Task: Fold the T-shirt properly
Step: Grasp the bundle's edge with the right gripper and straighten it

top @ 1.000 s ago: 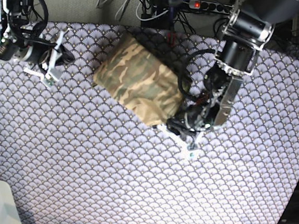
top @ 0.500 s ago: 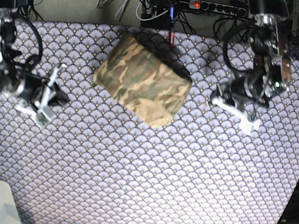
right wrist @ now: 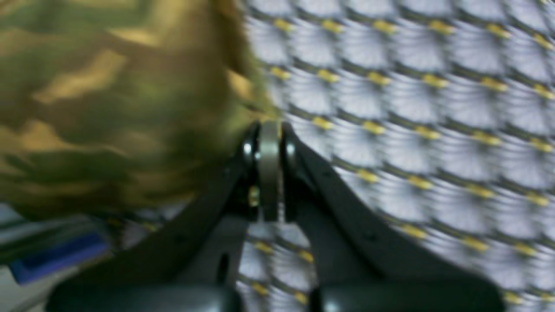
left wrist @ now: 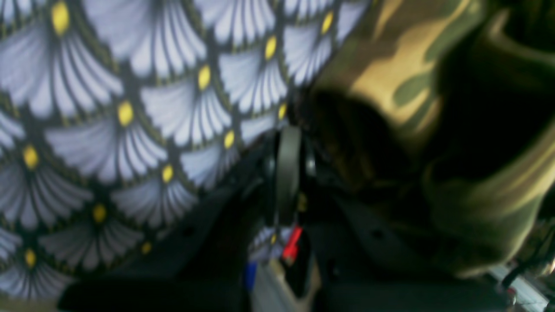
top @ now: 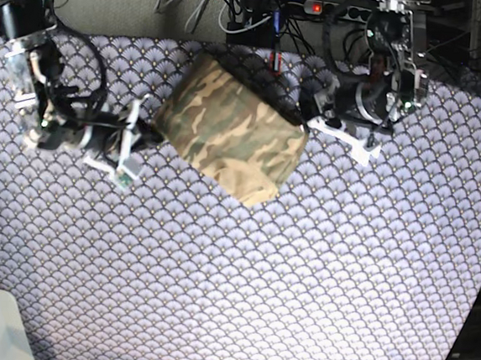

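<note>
Nearest to the base camera lies only the lavender-grey tablecloth with a fan-scale pattern and small yellow dots (top: 239, 298), which covers the whole table. Further up, toward the far edge, the soft T-shirt in camouflage print of tan, olive green and brown (top: 231, 129) rests on this cloth as a folded, compact bundle, turned at an angle to the table edges, with one pale corner pointing toward the near side. On the left side of the base view, the right gripper (top: 136, 135) is low over the cloth, just beside the left edge of the bundle; in the right wrist view its two black fingers are pressed together with nothing between them (right wrist: 269, 143), and the camouflage fabric (right wrist: 121, 99) is just beside the tips, though the blur does not show if it touches. On the right side of the base view, the left gripper (top: 306, 123) is at the far right edge of the bundle. In the left wrist view its fingers are also together (left wrist: 288, 149), and the fabric (left wrist: 433, 108) bulges close beside them; contact cannot be told. Behind the table, a dark power strip with a red switch (top: 340, 10) lies among black cables.
</note>
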{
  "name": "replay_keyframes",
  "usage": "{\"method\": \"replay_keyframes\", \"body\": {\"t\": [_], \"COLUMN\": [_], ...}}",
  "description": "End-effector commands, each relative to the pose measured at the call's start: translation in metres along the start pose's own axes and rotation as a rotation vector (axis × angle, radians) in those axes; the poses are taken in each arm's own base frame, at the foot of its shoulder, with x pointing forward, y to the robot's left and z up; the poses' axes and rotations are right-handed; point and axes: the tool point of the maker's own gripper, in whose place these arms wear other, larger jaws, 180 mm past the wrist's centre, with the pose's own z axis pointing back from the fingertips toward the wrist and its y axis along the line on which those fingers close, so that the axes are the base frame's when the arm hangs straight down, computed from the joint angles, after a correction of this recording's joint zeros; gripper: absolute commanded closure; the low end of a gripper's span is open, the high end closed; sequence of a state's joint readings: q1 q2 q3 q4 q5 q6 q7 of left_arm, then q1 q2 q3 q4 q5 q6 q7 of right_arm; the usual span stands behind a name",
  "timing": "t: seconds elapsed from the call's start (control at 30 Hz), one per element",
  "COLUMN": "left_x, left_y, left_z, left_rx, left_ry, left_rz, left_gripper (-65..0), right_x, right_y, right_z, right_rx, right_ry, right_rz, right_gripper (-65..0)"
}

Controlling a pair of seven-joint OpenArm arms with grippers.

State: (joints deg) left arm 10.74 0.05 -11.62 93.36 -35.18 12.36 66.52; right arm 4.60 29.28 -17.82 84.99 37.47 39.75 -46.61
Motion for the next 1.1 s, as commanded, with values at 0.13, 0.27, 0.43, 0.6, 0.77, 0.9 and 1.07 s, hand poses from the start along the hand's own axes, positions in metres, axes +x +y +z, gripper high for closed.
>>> {"method": "replay_keyframes", "body": {"t": [0.13,0.27,0.43,0.6,0.77,0.9,1.07], "left_x": [0.002,0.012,0.028,0.053,0.074,0.079,0.09], "left_y": [-0.047,-0.083,-0.114,-0.131,-0.113,-0.079,-0.01], "left_z": [-0.028,-0.05,-0.072,-0.068,-0.049,-0.028,0.013], "left_rx": [-0.067,-0.124,-0.149,-0.169,-0.138,-0.088,0.009], "left_ry": [0.04,0.02,-0.004,-0.056,-0.106,-0.128,-0.199], "left_rz": [-0.052,-0.035,-0.058,-0.081,-0.119,-0.136,-0.064], "left_gripper": [-0.4,-0.4,-0.4,-0.4,-0.3,-0.3,-0.3], "right_x": [-0.001,-0.007,-0.019,-0.036,-0.044,-0.027,0.005], "right_y": [0.028,0.047,0.063,0.067,0.042,0.029,0.048], "right_z": [0.0,0.002,0.002,0.006,0.033,0.065,0.084], "right_rx": [0.047,0.073,0.099,0.101,0.0,-0.091,-0.112], "right_ry": [-0.027,-0.031,-0.016,0.014,-0.006,-0.06,-0.136], "right_rz": [0.009,0.017,0.005,-0.016,-0.058,-0.013,0.056], "right_gripper": [0.0,0.0,0.0,0.0,0.0,0.0,0.0]}}
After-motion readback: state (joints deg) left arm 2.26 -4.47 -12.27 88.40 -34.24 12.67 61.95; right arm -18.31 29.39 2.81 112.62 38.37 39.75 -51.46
